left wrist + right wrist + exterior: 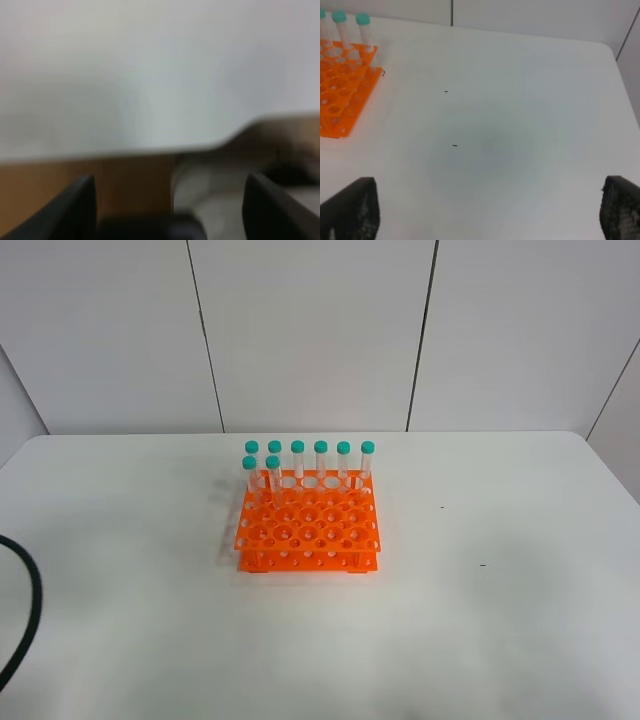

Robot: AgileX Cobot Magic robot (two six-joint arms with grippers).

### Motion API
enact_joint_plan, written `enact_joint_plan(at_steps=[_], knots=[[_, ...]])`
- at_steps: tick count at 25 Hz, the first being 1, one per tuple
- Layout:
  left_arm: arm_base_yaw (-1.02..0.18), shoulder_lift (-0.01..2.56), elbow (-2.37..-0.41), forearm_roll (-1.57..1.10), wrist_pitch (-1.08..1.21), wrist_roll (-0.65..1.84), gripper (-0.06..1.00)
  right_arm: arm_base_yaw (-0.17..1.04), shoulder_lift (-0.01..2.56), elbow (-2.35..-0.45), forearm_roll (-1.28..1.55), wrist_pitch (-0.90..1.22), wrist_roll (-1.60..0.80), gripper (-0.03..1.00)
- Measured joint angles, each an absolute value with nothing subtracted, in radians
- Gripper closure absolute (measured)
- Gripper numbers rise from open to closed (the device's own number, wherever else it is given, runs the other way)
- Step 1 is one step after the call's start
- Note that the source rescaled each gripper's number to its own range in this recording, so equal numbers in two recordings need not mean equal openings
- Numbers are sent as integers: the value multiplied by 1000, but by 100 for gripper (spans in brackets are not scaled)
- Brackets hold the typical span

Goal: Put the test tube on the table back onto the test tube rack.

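No test tube lies loose on the desk (pixel 520 640), all stand in the orange rack (pixel 308 525), so keep both pincers released.

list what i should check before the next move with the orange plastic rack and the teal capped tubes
1. Loose tube lying on the white matte table: ok, none shows in any view.
2. Orange plastic rack with round holes sits flat, front holes free: ok.
3. Clear tubes with teal caps upright in the rack: ok, eight visible.
4. Left gripper open, nothing held: ok.
5. Right gripper open, nothing held: ok.
6. Arms away from the rack: ok, neither appears in the high view.
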State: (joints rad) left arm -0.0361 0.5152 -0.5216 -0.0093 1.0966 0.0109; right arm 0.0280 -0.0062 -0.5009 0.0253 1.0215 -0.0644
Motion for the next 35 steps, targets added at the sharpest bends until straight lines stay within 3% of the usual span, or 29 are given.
enact_joint_plan(at_steps=[8, 35], knots=[[-36, 266, -495, 0, 1057, 11, 7, 28, -6, -501, 25, 1021, -64, -1], [-36, -2, -495, 6, 1058, 12, 7, 28, -6, -501, 25, 1021, -64, -1]])
